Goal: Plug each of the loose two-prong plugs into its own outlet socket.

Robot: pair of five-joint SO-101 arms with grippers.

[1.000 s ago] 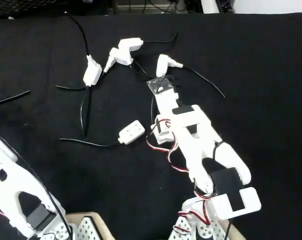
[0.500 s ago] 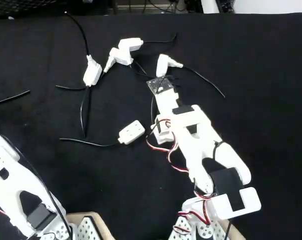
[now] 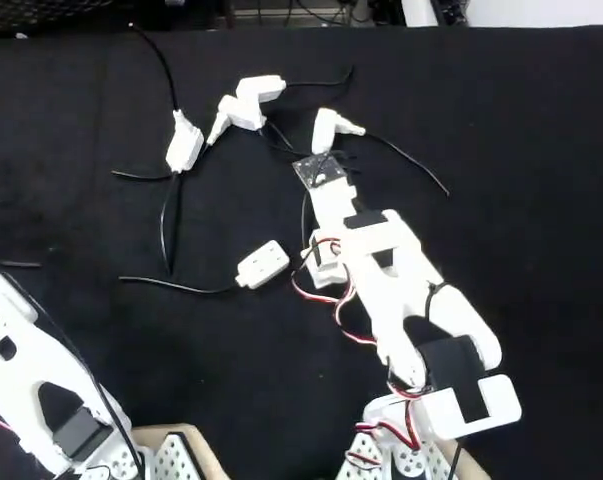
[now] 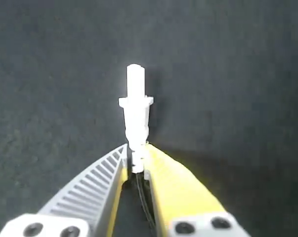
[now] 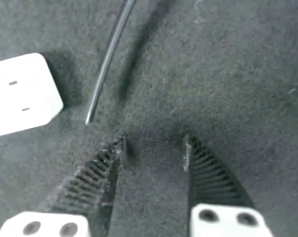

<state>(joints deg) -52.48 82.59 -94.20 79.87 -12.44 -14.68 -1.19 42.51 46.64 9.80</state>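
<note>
My left gripper (image 4: 136,159) is pinched tight on the cord end of a white plug (image 4: 135,106). The plug sticks straight out past the fingertips, with the black table cover (image 4: 237,74) behind it. My right gripper (image 5: 152,148) has its jaws parted with nothing between them, close over the cover. A white socket block (image 5: 20,94) lies near it, slots facing up. The end of a black cord (image 5: 109,59) lies between block and gripper.
</note>
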